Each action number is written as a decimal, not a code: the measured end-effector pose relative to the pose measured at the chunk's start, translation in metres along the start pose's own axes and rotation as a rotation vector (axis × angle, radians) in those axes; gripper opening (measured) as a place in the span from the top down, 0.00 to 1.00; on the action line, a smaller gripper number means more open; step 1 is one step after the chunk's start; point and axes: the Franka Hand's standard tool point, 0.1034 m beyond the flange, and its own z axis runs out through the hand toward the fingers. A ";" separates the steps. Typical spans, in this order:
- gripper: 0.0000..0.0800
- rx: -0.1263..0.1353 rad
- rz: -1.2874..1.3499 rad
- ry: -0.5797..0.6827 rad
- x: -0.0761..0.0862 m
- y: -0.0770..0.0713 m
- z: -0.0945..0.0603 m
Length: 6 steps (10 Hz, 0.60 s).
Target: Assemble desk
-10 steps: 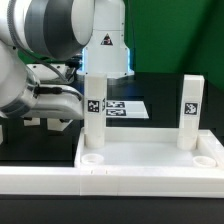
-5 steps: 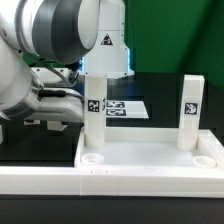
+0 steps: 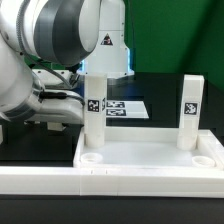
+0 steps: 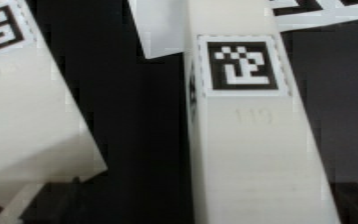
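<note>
The desk slab (image 3: 150,150) lies in front, rim up. Two white legs stand in its far corner sockets, one at the exterior view's left (image 3: 95,112) and one at its right (image 3: 190,112). Both near sockets (image 3: 92,157) are empty. My gripper (image 3: 47,120) hangs low beside the left leg, its fingers hidden there. In the wrist view a tagged leg (image 4: 247,130) runs between my gripper (image 4: 202,215) fingers, off-centre. A dark gap shows on one side, so the jaws look open.
The marker board (image 3: 127,108) lies on the black table behind the slab. A long white rail (image 3: 40,182) runs along the front. White parts (image 3: 45,122) lie under the arm at the exterior view's left. Another white tagged surface (image 4: 34,120) lies beside the leg.
The arm's big joint has shifted slightly toward the exterior view's right. The legs and slab have not moved.
</note>
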 end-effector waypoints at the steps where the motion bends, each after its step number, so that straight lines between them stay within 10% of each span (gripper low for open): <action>1: 0.19 0.000 0.000 0.001 0.000 0.000 0.000; 6: 0.19 0.001 0.027 0.000 -0.001 0.000 0.002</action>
